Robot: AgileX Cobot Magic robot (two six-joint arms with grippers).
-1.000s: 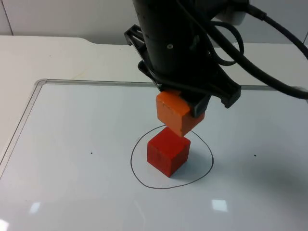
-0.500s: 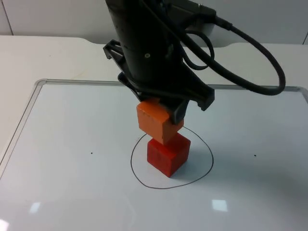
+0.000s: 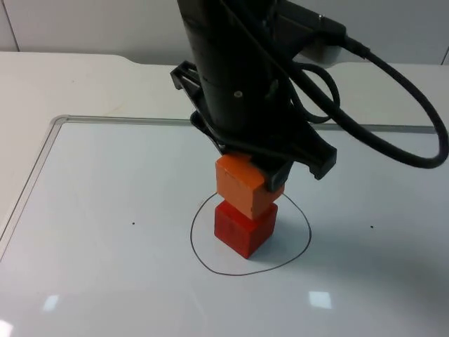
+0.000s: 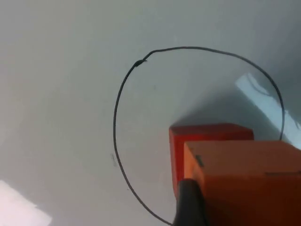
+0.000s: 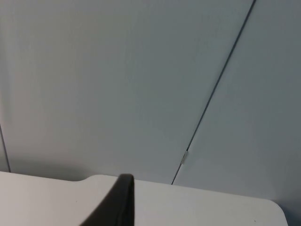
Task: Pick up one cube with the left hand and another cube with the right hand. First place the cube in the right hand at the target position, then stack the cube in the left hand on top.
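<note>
A red cube (image 3: 245, 227) stands inside a hand-drawn black circle (image 3: 309, 232) on the white table. Directly over it is an orange cube (image 3: 242, 184), turned slightly against the red one, with my left gripper (image 3: 251, 175) shut on it. I cannot tell whether the orange cube touches the red cube's top or hovers just above it. In the left wrist view the orange cube (image 4: 244, 183) covers most of the red cube (image 4: 207, 134), beside one black fingertip (image 4: 188, 202). My right gripper (image 5: 120, 202) waits away from the cubes, facing the grey wall.
A thin grey border line (image 3: 42, 158) frames the white work surface, with a rounded corner at the back left. The grey partition wall (image 5: 141, 70) rises behind the table's back edge (image 5: 188, 188). Bright light reflections lie near the front of the table.
The left arm swung left with the orange cube, then came back right and lower. The orange cube is now centred over the red cube, closer to its top.
</note>
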